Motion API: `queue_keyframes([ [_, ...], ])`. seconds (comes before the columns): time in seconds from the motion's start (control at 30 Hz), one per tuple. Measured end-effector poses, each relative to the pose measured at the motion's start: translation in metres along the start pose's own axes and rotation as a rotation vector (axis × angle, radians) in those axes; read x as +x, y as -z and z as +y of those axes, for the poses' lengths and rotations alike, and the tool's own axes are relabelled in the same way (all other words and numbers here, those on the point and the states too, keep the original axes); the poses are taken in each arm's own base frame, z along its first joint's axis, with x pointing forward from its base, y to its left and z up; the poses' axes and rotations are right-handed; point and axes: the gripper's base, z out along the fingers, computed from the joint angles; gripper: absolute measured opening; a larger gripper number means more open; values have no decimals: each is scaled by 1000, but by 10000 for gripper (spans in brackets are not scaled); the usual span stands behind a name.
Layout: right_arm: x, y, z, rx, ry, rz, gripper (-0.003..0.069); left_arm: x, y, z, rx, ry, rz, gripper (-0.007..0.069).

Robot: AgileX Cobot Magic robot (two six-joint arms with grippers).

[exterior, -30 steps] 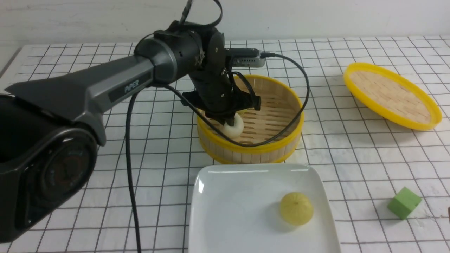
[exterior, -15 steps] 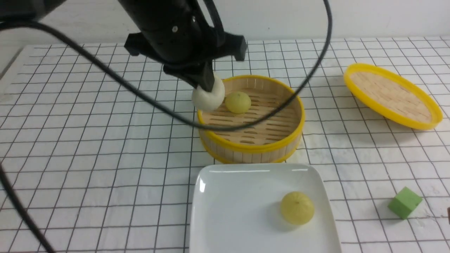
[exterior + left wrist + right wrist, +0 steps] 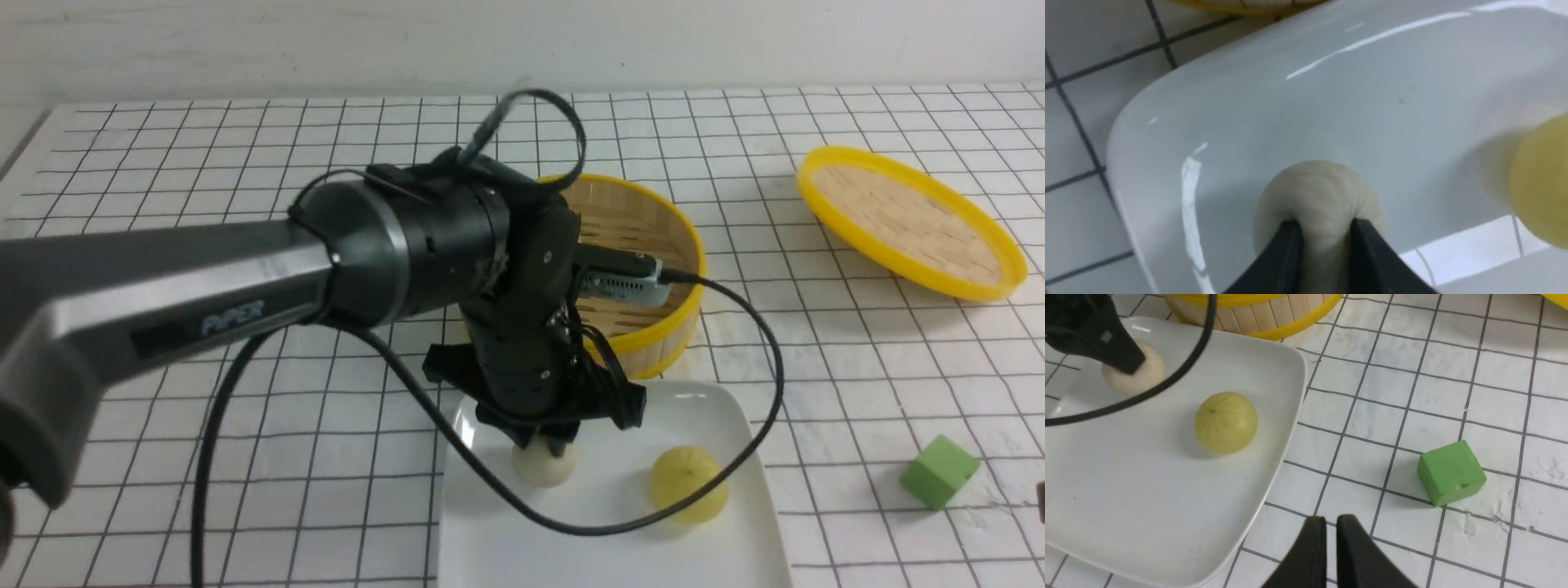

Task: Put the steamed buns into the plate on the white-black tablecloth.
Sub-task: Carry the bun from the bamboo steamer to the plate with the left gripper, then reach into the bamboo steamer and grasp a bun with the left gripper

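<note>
My left gripper (image 3: pixel 543 445) is opening to let go of the off-white bun (image 3: pixel 543 467) on the white plate (image 3: pixel 604 555), near its far left part. In the left wrist view the fingers (image 3: pixel 1290 241) are at the bun (image 3: pixel 1318 192). A yellow-green bun (image 3: pixel 688 483) lies on the plate to the right; it also shows in the right wrist view (image 3: pixel 1226 422). The third bun is hidden behind my left arm. My right gripper (image 3: pixel 1331 520) is shut and empty, above the white-black tablecloth (image 3: pixel 1412 375) beside the plate's rim (image 3: pixel 1290 416).
The yellow-rimmed steamer basket (image 3: pixel 661 237) stands just behind the plate, partly hidden by my left arm. Its woven lid (image 3: pixel 910 220) lies at the far right. A green cube (image 3: pixel 939 471) sits right of the plate. A black cable (image 3: pixel 735 457) loops over the plate.
My left gripper has carried the off-white bun out of the steamer basket, toward me and down onto the plate. The yellow-green bun on the plate has not moved.
</note>
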Motion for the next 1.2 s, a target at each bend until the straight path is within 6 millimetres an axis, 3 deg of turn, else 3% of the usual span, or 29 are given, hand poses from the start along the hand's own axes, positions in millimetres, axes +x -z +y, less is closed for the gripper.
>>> queue_keyframes([
  [0.03, 0, 0, 0, 0, 0, 0, 63, -1, -5, -1, 0, 6, 0, 307],
  [0.13, 0, 0, 0, 0, 0, 0, 66, -7, 2, -3, 8, 13, -16, 379],
  [0.27, 0, 0, 0, 0, 0, 0, 73, -44, 48, -12, 13, -11, -168, 474],
  [0.4, 0, 0, 0, 0, 0, 0, 78, -78, 91, -14, -39, 13, -375, 469],
  [0.53, 0, 0, 0, 0, 0, -2, 80, -102, 101, -11, -114, 69, -512, 395],
  [0.6, 0, 1, 0, 0, 1, -3, 81, -117, 90, -4, -139, 141, -515, 235],
  [0.63, 0, 1, 0, 0, 1, -3, 81, -118, 91, -3, -141, 145, -517, 220],
  [0.7, 0, 1, 0, 0, 1, -3, 83, -128, 75, 11, -80, 231, -431, 64],
  [0.77, 0, 1, 0, 0, 1, -3, 85, -137, 63, 30, -22, 284, -368, 17],
  [0.8, 0, 1, 0, 0, 1, -3, 86, -138, 61, 31, -1, 288, -355, 15],
  [0.83, 0, 1, 0, -1, -1, -3, 88, -146, 48, 52, 85, 328, -297, 2],
  [0.93, 0, 1, 1, -7, -7, -5, 92, -152, 28, 77, 161, 340, -242, 6],
  [1.03, 0, 1, 1, -11, -12, -6, 95, -153, 17, 84, 183, 319, -217, 36],
  [1.13, 0, 1, 1, -14, -16, -7, 97, -153, 7, 83, 190, 293, -206, 121],
  [1.17, 0, 1, 1, -15, -16, -8, 99, -154, 5, 78, 192, 277, -218, 210],
  [1.2, 0, 1, 1, -15, -16, -8, 99, -155, 4, 77, 189, 271, -223, 239],
])
